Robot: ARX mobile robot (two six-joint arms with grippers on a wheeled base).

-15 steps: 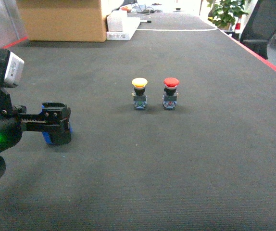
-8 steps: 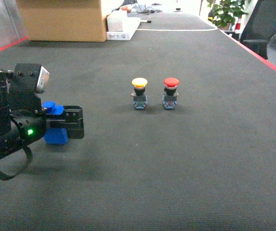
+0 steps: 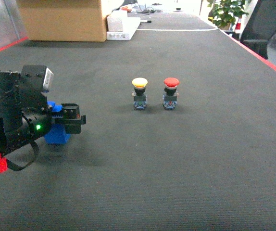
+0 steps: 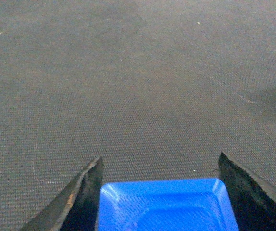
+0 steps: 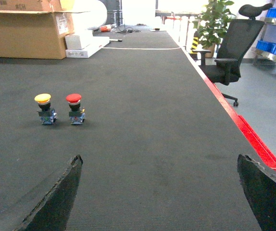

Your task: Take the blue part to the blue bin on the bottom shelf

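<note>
On the dark mat [image 3: 186,159], at the left of the head view, the blue part [image 3: 57,134] is between the closing fingers of the left gripper [image 3: 73,120]; in the left wrist view the blue part [image 4: 167,204] fills the gap between both fingers. Further right, a yellow push-button [image 3: 139,93] and a red push-button [image 3: 170,92] are seen side by side; the right gripper [image 5: 159,192] is held wide apart above bare mat.

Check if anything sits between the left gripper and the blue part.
Nothing visible does. The blue part already sits between the left gripper's fingers. The yellow button and red button stand well off to its right.
</note>
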